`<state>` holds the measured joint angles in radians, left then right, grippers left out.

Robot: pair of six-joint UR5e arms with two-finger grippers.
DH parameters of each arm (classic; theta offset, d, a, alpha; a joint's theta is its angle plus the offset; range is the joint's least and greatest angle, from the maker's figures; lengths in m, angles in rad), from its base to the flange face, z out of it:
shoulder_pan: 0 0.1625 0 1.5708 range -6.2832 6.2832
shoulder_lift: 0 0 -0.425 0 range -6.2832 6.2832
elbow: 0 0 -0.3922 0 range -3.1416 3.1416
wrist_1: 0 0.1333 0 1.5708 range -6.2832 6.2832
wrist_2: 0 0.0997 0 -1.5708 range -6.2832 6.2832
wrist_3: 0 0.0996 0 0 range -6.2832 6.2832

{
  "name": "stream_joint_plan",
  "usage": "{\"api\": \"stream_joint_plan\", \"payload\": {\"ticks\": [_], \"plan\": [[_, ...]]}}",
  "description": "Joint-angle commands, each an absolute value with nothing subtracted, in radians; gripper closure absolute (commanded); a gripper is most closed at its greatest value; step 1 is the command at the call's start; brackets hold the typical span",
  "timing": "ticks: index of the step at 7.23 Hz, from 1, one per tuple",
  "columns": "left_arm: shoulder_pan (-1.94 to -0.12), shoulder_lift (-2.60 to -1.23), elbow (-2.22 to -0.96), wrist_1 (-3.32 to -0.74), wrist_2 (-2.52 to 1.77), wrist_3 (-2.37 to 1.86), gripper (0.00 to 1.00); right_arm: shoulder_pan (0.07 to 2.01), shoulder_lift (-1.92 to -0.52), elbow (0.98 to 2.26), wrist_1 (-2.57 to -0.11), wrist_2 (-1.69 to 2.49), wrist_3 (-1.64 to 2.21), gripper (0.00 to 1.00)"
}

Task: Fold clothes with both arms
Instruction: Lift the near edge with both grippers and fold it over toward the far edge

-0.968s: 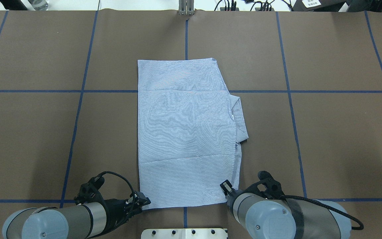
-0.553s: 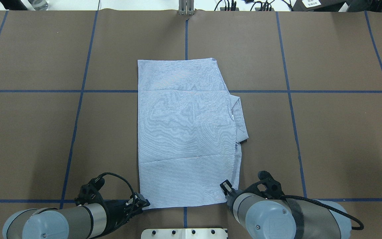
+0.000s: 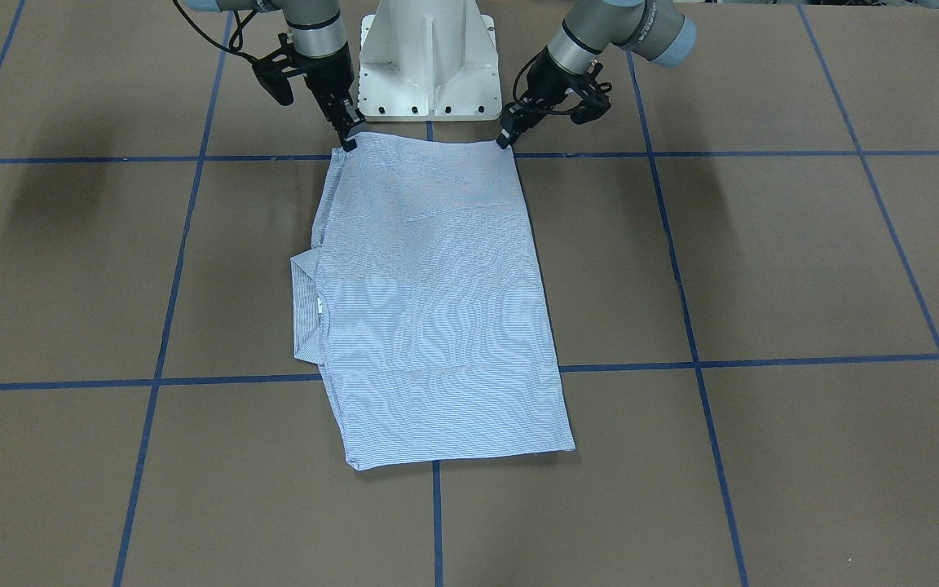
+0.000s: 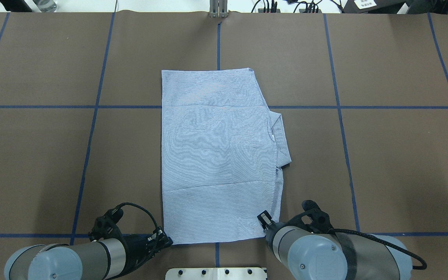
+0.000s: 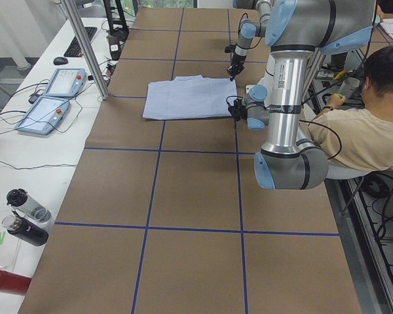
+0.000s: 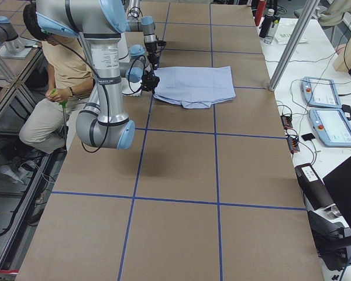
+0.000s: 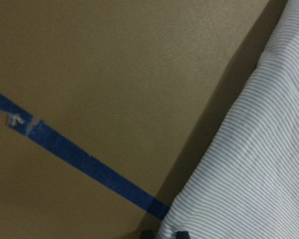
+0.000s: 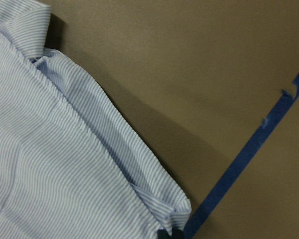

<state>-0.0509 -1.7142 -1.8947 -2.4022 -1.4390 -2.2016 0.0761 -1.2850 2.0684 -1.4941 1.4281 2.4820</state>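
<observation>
Between the two grippers, on the brown table (image 4: 383,155), the shirt (image 4: 218,155) is laid flat. It is folded to a long rectangle that runs straight away from the fingertips toward the far edge. Its collar (image 4: 282,140) juts out on the right gripper's side, about midway along the length. The edge nearest the robot is spanned corner to corner. The left gripper (image 3: 505,140) is closing on one near corner and the right gripper (image 3: 349,140) is closed on the other, each pointed steeply down, with the right one's jaws drawn together on the cloth.

In the left wrist view, striped fabric is seen running down to the dark fingertips, with a band of shadow under its edge. In the right wrist view, the layered corner is bunched right at the fingertips.

A line of blue tape (image 4: 91,116) is crossed just beside each near corner, and the rest of the tape grid spreads outward from the grippers over the table.

Behind both grippers the white base (image 3: 427,57) is set — and behind that, in the side views, a seated person (image 5: 360,131) is seen. Well beyond the shirt's far end, two pendants (image 5: 52,98) lie on a white bench.
</observation>
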Motion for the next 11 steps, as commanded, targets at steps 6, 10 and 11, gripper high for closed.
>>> {"api": "stream_joint_plan", "payload": {"ticks": [6,10,11], "plan": [[-0.348,-1.732,-2.054,-2.399,-1.695,-2.148,1.00,0.329,-1.191,2.158,-1.633,1.578,2.445,1.00],[-0.629,-1.992,-1.927,-2.152,-1.878,-2.028,1.00,0.586,-0.999,1.949,-1.658,1.738,2.255,1.00],[-0.667,-2.020,-1.883,-2.157,-1.879,-2.026,1.00,0.619,-0.950,1.886,-1.658,1.759,2.222,1.00]]}}
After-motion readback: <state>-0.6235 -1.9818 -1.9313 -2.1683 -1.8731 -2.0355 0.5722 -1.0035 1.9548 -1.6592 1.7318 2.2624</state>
